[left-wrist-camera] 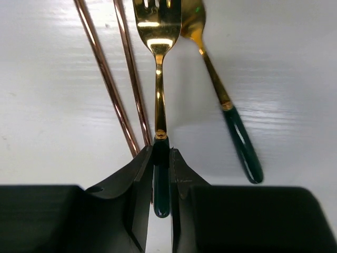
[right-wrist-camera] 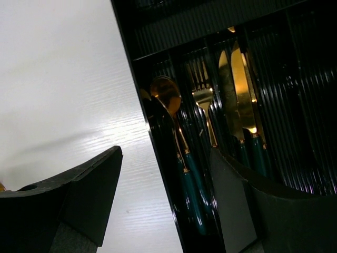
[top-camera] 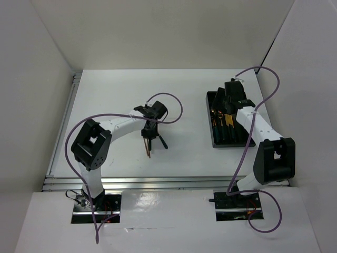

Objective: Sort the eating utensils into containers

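Now gripped: a gold fork (left-wrist-camera: 158, 79), clamped by its teal handle, with the tray (top-camera: 209, 124) well off to the right.
From above, your left gripper (top-camera: 148, 139) is low over the table (top-camera: 116, 89), well apart from the black tray, where the right gripper (top-camera: 227, 100) hangs. Left wrist: the jaws are shut on the fork's handle; chopsticks (left-wrist-camera: 110, 89) lie just beside it, a spoon (left-wrist-camera: 210, 68) on the other side. Lift crooked and you may drag them, or the fork may swivel. Right wrist: fingers (right-wrist-camera: 89, 195) stand apart over sorted cutlery (right-wrist-camera: 202, 97), holding nothing.
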### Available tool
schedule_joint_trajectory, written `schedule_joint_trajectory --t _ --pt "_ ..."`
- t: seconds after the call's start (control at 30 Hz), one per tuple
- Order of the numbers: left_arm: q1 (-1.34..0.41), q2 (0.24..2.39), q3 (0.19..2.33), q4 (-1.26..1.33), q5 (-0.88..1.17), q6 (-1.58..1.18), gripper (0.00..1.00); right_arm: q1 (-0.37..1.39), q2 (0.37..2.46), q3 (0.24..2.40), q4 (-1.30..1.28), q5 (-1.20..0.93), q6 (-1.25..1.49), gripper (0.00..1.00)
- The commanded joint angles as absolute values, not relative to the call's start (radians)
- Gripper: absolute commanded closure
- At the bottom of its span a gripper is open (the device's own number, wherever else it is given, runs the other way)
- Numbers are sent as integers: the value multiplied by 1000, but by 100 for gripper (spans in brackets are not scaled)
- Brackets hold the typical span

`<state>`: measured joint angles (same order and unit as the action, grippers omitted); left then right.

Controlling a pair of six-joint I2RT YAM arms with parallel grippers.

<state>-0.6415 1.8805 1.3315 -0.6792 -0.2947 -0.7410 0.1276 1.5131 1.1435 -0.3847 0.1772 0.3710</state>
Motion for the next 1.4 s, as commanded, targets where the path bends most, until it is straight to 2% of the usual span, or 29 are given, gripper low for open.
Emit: schedule_joint_trajectory --t 0.0,0.13,0.37,0.47,0.77,0.97,1.37 --pt "-644 1767 1420 -719 -344 -736 83 98 1444 1177 -397 238 445 25" --pt "-644 1710 1454 -684 -263 -726 83 75 1384 1155 -407 316 509 24" --pt "-644 1686 1442 -437 -55 -785 82 57 1328 1131 -521 472 662 15" --pt "-664 1707 1424 -296 8 -834 82 57 1313 1140 -587 470 730 15" --pt "-768 1893 1569 -131 8 -945 80 57 1103 1083 -500 342 703 14" --pt "-804 2031 1689 -38 17 -1006 78 57 1074 1054 -511 305 703 14" --pt "-856 2187 1775 137 26 -1094 76 57 971 957 -434 301 692 14"
